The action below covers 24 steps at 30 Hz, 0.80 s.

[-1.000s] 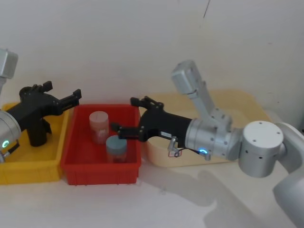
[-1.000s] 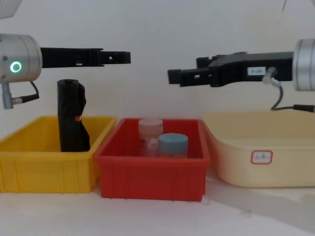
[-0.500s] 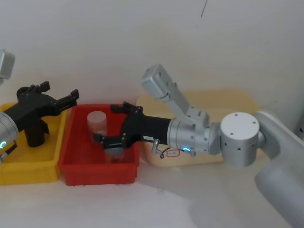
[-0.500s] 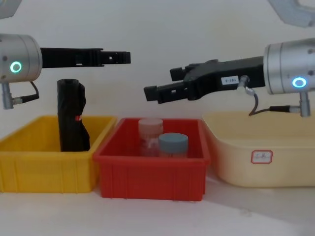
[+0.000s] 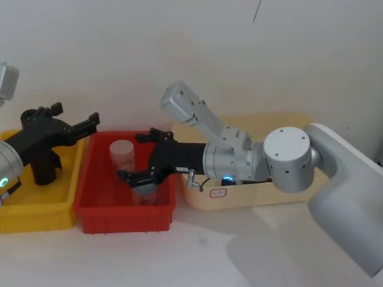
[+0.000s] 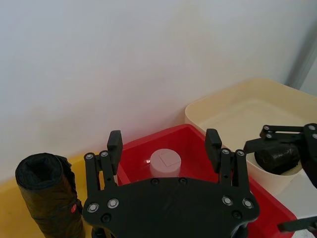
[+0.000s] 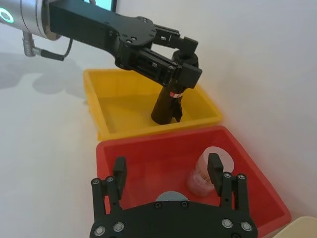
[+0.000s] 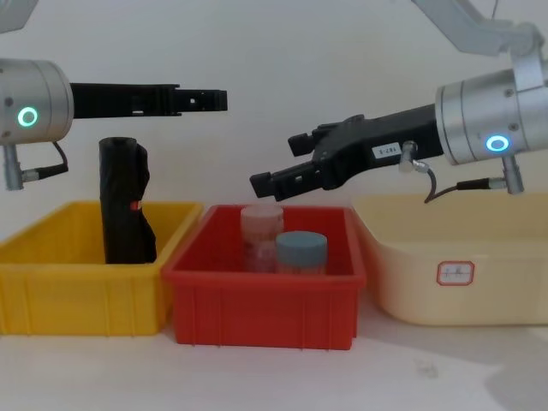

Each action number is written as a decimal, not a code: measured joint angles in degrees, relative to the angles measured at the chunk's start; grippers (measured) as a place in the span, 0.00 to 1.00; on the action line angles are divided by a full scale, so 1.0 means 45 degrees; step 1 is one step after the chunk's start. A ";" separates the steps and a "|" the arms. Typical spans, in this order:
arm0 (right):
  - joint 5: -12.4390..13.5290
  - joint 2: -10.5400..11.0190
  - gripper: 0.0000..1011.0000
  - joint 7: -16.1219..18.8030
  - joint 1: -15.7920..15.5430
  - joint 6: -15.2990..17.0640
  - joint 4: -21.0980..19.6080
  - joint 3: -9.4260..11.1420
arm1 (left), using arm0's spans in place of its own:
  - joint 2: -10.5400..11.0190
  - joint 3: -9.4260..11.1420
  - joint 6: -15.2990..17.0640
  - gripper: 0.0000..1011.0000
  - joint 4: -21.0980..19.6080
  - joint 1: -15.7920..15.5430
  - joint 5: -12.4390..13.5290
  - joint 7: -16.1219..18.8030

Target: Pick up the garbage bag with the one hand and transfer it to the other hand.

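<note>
Both grippers empty, bag upright in its bin.
On my screens the garbage bag (image 8: 124, 204) stood upright in the yellow bin (image 8: 51, 287) at the far left. The left gripper (image 5: 76, 115) hung above it without touching, jaws spread wide on nothing. Further right, the right gripper (image 5: 130, 155) hovered over the red bin (image 8: 257, 304), above the blue-lidded jar (image 8: 300, 251), jaws likewise wide apart and holding nothing.

garbage bag (image 8: 125, 204): matt black film | red bin (image 8: 265, 300): glossy plastic
</note>
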 joint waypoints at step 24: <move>-0.0354 -0.0512 0.99 0.0716 0.1102 0.0530 0.1869 -0.0481 | 0.0001 0.0000 0.0000 0.99 0.0000 -0.0001 0.0000 0.0000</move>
